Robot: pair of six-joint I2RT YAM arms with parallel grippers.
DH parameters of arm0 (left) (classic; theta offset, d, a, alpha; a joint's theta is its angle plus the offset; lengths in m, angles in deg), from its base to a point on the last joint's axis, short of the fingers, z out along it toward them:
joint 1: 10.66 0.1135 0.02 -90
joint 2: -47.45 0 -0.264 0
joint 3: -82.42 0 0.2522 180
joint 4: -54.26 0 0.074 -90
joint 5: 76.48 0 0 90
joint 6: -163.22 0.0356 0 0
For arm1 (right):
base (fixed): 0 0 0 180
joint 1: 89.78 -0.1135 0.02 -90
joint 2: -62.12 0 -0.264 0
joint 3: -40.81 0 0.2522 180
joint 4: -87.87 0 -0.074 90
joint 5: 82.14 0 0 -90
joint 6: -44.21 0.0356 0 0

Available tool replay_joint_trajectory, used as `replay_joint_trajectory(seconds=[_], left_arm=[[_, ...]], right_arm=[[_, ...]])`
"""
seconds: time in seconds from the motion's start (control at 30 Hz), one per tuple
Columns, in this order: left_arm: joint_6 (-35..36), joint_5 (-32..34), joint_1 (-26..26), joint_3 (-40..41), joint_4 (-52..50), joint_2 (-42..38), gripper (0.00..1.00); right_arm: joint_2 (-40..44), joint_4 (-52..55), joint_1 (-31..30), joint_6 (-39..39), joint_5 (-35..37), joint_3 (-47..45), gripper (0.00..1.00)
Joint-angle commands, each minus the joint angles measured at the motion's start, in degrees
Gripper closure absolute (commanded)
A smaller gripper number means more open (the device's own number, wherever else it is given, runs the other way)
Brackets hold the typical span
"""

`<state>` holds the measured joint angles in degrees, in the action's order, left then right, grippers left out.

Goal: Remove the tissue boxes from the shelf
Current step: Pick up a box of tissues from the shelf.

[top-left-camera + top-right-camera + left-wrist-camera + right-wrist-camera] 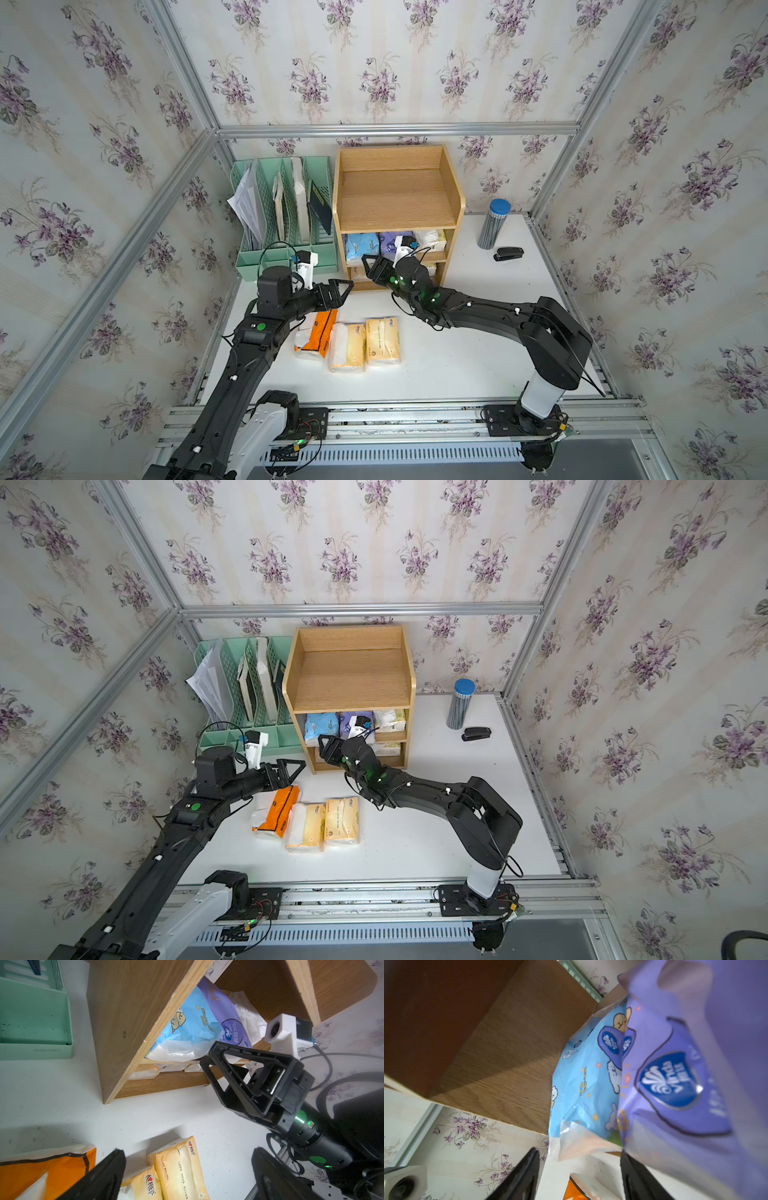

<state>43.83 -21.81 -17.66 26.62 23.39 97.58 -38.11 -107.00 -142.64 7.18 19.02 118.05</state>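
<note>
Blue pack [583, 1084] just ahead of right gripper [579, 1153]

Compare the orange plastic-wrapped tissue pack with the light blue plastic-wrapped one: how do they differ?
The orange pack lies on the white table; the light blue pack sits in the wooden shelf's middle tier. The orange pack lies beside a cream-yellow pack, the light blue pack beside a purple pack. Both are soft, plastic-wrapped tissue packs.

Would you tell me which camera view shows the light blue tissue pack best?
The right wrist view: the light blue tissue pack shows most of its printed face, lying in the shelf beside the purple pack. In the left wrist view the shelf's side board hides part of it. In both top views it is small, only its front showing.
</note>
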Motion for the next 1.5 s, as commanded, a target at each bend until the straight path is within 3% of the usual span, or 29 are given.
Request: replay_joint_trajectory(seconds=[0.0, 0.33, 0.7, 0.93, 1.1, 1.2, 1.47], left_arm=[[0.95, -0.23, -0.02, 0.01, 0.40, -0.50, 0.01], [0.72, -0.31, -0.03, 0.37, 0.45, -1.18, 0.01], [0.21, 0.02, -0.20, 1.08, 1.71, -0.79, 0.01], [-0.05, 0.35, -0.29, 1.08, 1.44, -0.81, 0.01], [1.38, 3.16, -0.27, 0.34, -2.00, -1.63, 0.01], [2.15, 6.14, -0.29, -0.14, -4.19, -2.70, 0.01], [-5.92, 1.33, -0.29, 3.61, 2.86, -4.23, 0.01]], right_arm=[[0.61, -3.22, -0.02, 0.40, 0.87, -0.55, 0.34], [2.83, 2.54, 0.52, -0.24, 4.60, -0.68, 0.26], [-2.40, 4.42, 1.36, -0.15, 3.43, 4.63, 0.29], [-2.76, 8.43, 1.38, -1.71, 3.62, 6.22, 0.69], [-0.66, 10.48, 1.36, -3.85, 2.70, 5.51, 0.90], [0.69, 11.22, 1.36, -6.34, 0.45, 5.16, 0.96], [3.84, 13.60, 1.36, -11.86, -4.06, 2.26, 1.00]])
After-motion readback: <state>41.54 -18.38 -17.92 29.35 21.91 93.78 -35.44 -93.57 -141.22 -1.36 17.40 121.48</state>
